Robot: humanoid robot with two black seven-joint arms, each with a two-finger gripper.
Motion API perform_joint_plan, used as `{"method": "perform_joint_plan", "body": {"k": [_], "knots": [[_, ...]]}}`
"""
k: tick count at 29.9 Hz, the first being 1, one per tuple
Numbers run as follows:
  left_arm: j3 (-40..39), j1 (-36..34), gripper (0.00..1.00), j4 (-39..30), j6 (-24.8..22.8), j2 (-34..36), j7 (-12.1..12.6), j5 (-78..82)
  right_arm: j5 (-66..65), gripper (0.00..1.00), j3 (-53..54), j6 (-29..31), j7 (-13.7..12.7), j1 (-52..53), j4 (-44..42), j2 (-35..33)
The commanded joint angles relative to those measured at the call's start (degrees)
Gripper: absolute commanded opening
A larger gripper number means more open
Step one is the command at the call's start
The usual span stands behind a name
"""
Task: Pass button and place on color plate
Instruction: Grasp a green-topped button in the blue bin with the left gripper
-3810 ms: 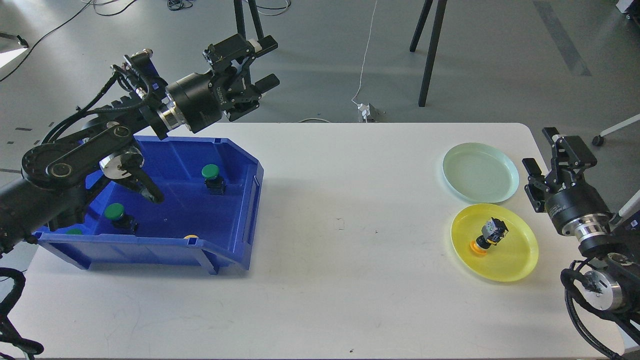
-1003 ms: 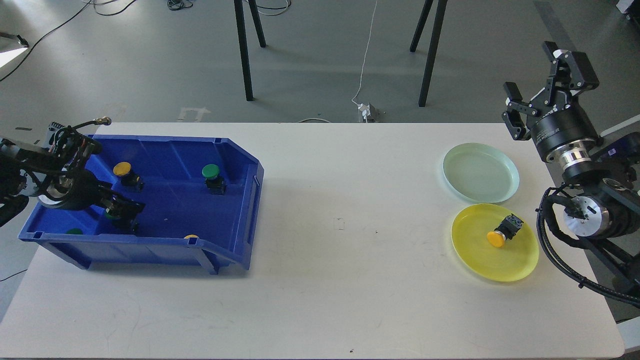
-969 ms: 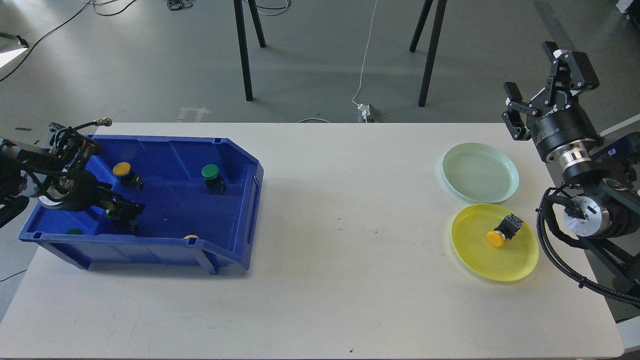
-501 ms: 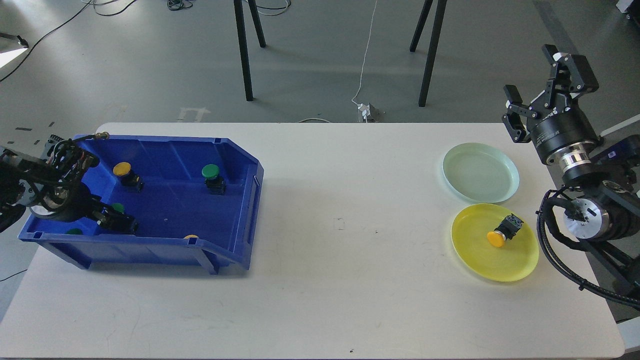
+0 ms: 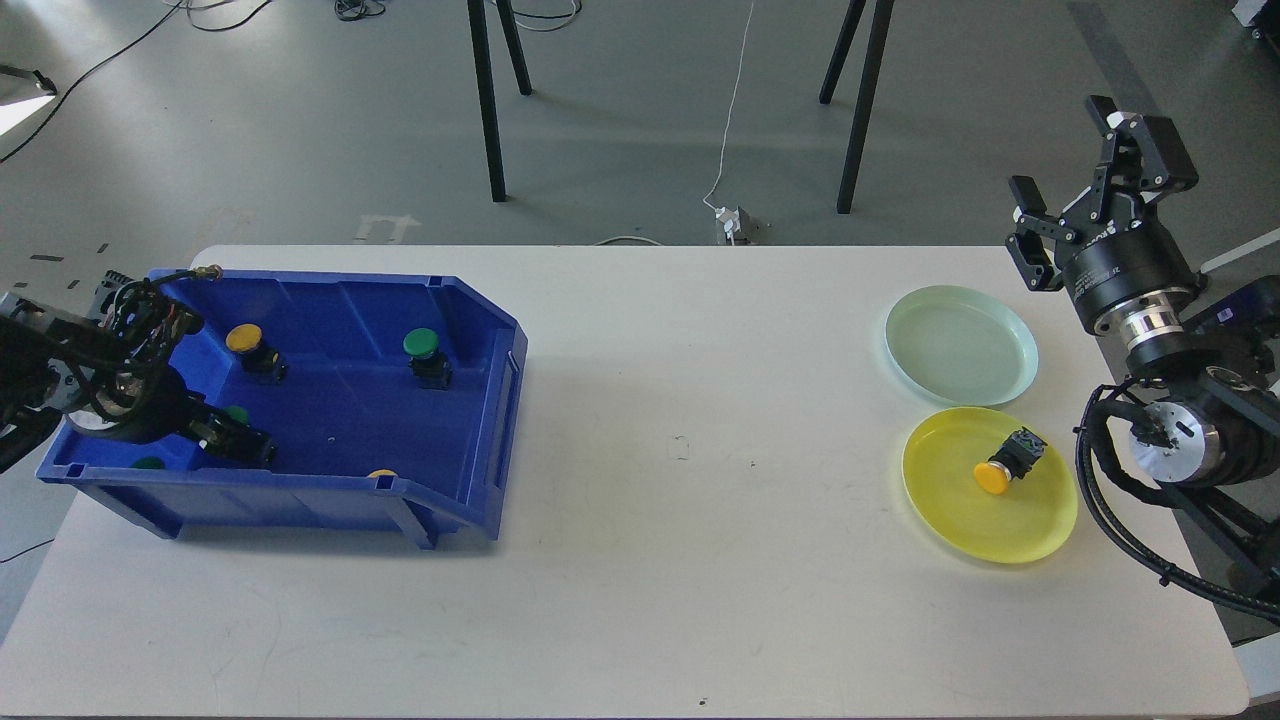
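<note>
A blue bin [image 5: 495, 400] at the left holds several buttons: a green one [image 5: 421, 343], a yellow one [image 5: 244, 338], a green one [image 5: 237, 413], and two half hidden by the front wall, one green [image 5: 150, 463] and one yellow [image 5: 381, 473]. My left gripper [image 5: 232, 442] is low inside the bin, right at the green button; its dark fingers cannot be told apart. A yellow button [image 5: 993, 477] lies on its side in the yellow plate [image 5: 1040, 530]. My right gripper [image 5: 1085, 190] is open and empty, raised behind the pale green plate [image 5: 915, 350].
The white table [image 5: 700, 500] stretches between bin and plates. Black stand legs [image 5: 487, 100] and a white cable [image 5: 735, 110] are on the floor behind the table. My right arm's joints [image 5: 1180, 440] hang off the table's right edge.
My left gripper has sunk lower in the bin toward its front left, beside the green button. My right gripper has risen. Earlier the left arm was raised above the bin.
</note>
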Motion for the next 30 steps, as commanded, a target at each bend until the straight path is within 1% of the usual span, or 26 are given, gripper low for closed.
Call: {"method": "perform_joint_plan", "body": {"k": [1, 6, 9, 16, 19, 21, 24, 26, 27, 30], "knots": [[-0.1, 0.0, 0.89, 0.0, 0.0, 0.0, 0.0, -0.2, 0.0, 0.95, 0.0, 0.0, 0.0, 0.0, 0.0, 0.0], [-0.1, 0.1, 0.79, 0.0, 0.0, 0.1, 0.0, 0.0, 0.0, 0.95, 0.0, 0.0, 0.0, 0.0, 0.0, 0.0], [-0.1, 0.1, 0.68, 0.0, 0.0, 0.1, 0.0, -0.1, 0.0, 0.95, 0.0, 0.0, 0.0, -0.1, 0.0, 0.0], [0.0, 0.1, 0.53, -0.1, 0.0, 0.0, 0.0, 0.0, 0.0, 0.95, 0.1, 0.0, 0.0, -0.3, 0.0, 0.0], [-0.1, 0.6, 0.5, -0.1, 0.0, 0.1, 0.0, 0.0, 0.0, 0.95, 0.2, 0.0, 0.0, -0.5, 0.0, 0.0], [-0.1, 0.8, 0.46, -0.1, 0.0, 0.1, 0.0, 0.0, 0.0, 0.95, 0.2, 0.0, 0.0, -0.6, 0.0, 0.0], [-0.1, 0.8, 0.35, -0.1, 0.0, 0.0, 0.0, 0.0, 0.0, 0.95, 0.3, 0.0, 0.0, -0.7, 0.0, 0.0], [-0.1, 0.8, 0.23, -0.1, 0.0, 0.0, 0.0, 0.0, 0.0, 0.95, 0.3, 0.0, 0.0, -0.8, 0.0, 0.0], [-0.1, 0.8, 0.2, -0.1, 0.0, -0.1, 0.0, 0.0, 0.0, 0.95, 0.3, 0.0, 0.0, -0.8, 0.0, 0.0], [-0.2, 0.7, 0.19, -0.2, 0.0, -0.1, 0.0, -0.1, 0.0, 0.95, 0.3, 0.0, 0.0, -0.8, 0.0, 0.0]]}}
